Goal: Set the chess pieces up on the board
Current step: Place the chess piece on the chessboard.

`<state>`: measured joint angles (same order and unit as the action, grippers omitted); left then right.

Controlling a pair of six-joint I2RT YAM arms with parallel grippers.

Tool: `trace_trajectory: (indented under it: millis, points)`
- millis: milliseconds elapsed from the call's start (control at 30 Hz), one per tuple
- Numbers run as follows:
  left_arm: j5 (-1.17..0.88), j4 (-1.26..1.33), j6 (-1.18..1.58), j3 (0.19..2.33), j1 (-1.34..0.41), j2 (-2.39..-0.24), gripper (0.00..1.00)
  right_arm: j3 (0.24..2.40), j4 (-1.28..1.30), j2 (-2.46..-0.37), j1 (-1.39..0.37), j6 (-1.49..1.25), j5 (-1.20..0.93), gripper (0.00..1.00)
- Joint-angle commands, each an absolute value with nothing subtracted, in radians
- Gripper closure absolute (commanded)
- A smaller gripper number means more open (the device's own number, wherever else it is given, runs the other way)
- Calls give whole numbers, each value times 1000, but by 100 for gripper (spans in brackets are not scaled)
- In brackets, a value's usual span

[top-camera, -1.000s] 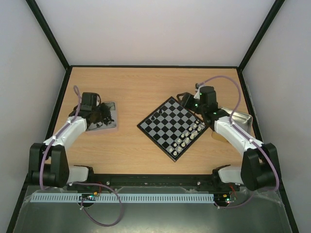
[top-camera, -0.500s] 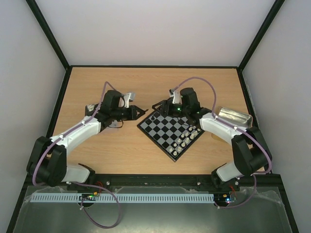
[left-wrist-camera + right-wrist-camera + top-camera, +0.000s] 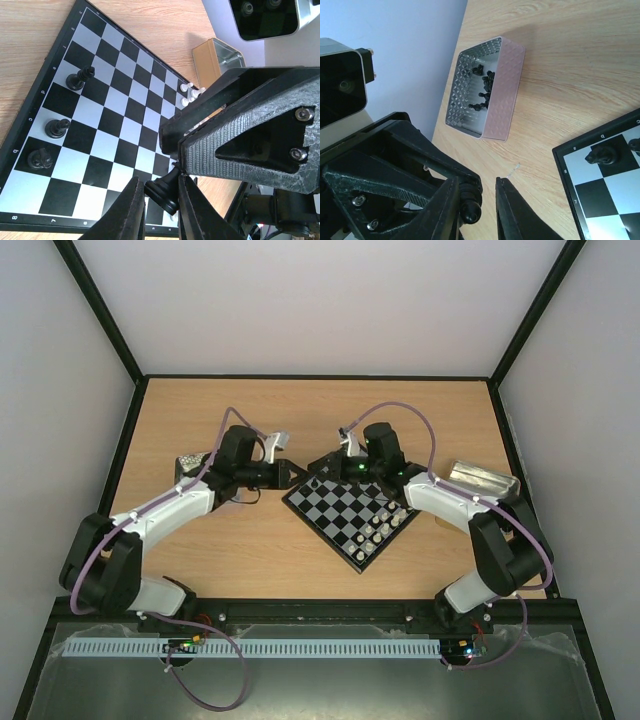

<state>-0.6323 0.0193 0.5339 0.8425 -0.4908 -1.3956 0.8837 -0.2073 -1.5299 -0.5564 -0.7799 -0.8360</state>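
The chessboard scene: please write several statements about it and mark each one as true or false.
1. The left end effector grips a black chess piece. True.
2. In the left wrist view, three black pieces are on the board. True.
3. The metal tray is empty. False: loose black pieces lie in it.
4. The right end effector hovers over the white pieces. False: it meets the left end effector beside the board's corner, with the black chess piece between the left one's fingers.
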Motion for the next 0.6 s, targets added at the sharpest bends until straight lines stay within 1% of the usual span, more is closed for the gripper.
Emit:
trace_trajectory:
  millis: [0,133,200,267,300,333,400,567]
  points:
    - [-648,63,524,876,-497,-1408,90,899,-258,-1537,-561,-810,-869,85]
    - [-637,59,526,880,-497,-1408,88,900,-262,-1539,-561,-821,-860,98]
    - [-623,49,527,883,-497,-1405,84,903,-256,-1538,-561,-822,-847,98]
    - [-581,23,526,890,-497,-1400,70,912,-230,-1536,-561,-804,-811,98]
    - [-552,7,525,893,-497,-1395,65,925,-198,-1535,-561,-782,-780,98]
    - [-504,-7,523,895,-497,-1391,59,939,-160,-1538,-561,-756,-739,98]
    - [-416,-40,523,897,-497,-1377,55,978,-59,-1544,-561,-685,-632,98]
    - [-217,-103,532,894,-495,-1326,49,1068,141,-1570,-561,-532,-259,98]
